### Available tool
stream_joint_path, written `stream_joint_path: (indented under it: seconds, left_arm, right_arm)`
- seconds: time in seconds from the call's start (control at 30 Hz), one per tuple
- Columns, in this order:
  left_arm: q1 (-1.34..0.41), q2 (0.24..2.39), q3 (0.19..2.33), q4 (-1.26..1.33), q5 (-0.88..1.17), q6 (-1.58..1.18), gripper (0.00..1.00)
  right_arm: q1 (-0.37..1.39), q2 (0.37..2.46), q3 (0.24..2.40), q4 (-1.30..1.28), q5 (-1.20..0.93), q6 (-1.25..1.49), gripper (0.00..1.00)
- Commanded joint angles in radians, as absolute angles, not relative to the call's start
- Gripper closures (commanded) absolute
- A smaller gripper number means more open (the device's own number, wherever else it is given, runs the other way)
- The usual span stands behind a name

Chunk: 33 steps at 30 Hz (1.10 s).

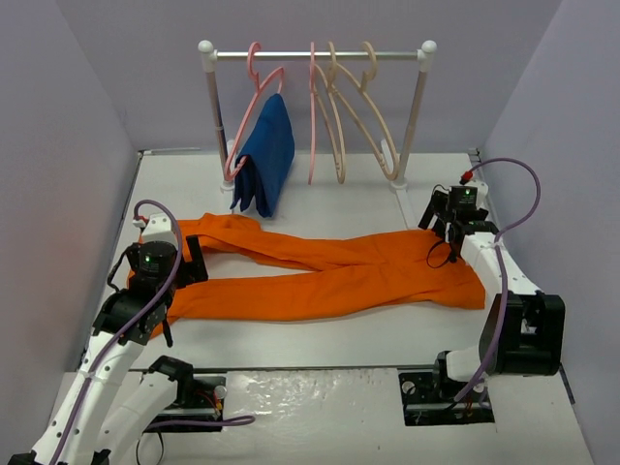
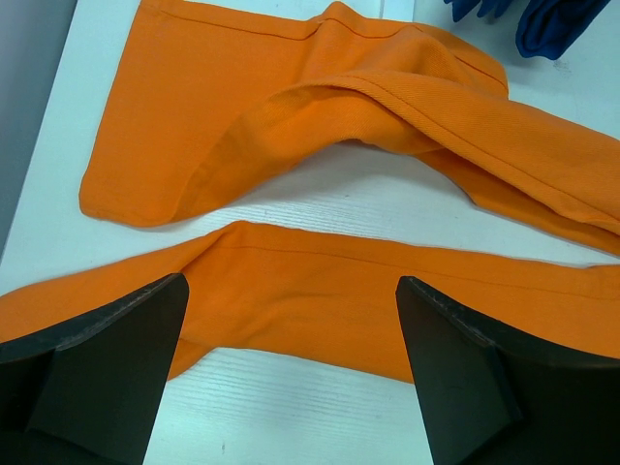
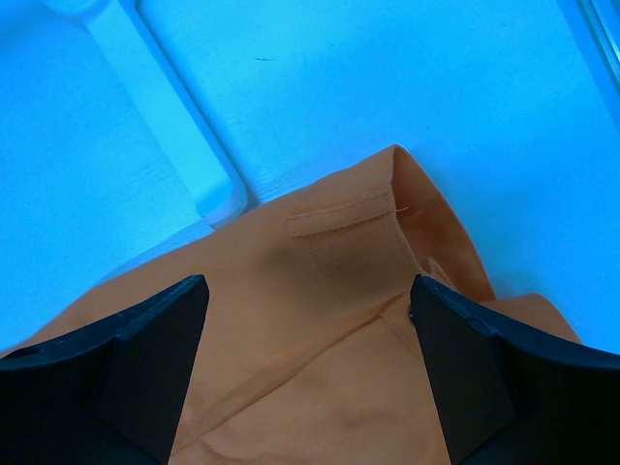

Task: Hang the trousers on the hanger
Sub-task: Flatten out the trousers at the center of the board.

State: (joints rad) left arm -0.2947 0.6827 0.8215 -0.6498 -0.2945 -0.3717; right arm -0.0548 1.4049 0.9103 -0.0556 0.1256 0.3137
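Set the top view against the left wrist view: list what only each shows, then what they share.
Top only: the rack, the pink hangers, the cream hangers and the right gripper. Left wrist only: the cloth's weave, seen close between the open fingers of the left gripper. Both: the orange trousers, the blue garment, the table.

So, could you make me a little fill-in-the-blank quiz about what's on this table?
The trousers lying on the table are ____. The garment hanging on the rack is dark ____. Its hanger is coloured ____. Both pairs of jaws stand ____ over the trousers.
Missing: orange; blue; pink; open.
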Motion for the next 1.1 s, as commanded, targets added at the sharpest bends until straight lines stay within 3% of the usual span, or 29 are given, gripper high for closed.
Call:
stream_joint_path:
  seconds: [0.0,0.2,0.37,0.5,0.67,1.07]
  left_arm:
    - [-0.287,0.693,0.841,-0.621,-0.287,-0.376,0.13]
    - [-0.284,0.692,0.842,-0.623,-0.282,-0.374,0.13]
    - [-0.282,0.694,0.841,-0.623,-0.282,-0.374,0.13]
    - [-0.279,0.699,0.842,-0.623,-0.279,-0.374,0.13]
    - [-0.277,0.703,0.842,-0.62,-0.281,-0.371,0.13]
    - [-0.272,0.697,0.841,-0.62,-0.289,-0.37,0.13]
  right_arm:
    - [-0.08,1.448,0.98,-0.027,0.154,0.285,0.17]
    - [-0.113,1.528,0.977,0.017,0.101,0.272,0.19]
    - [-0.128,1.55,0.978,0.052,0.046,0.257,0.26]
    - [-0.132,1.558,0.988,0.061,0.009,0.241,0.45]
    - [-0.132,1.52,1.01,0.067,0.009,0.228,1.0]
    - [-0.216,1.421,1.248,-0.009,0.143,0.277,1.0]
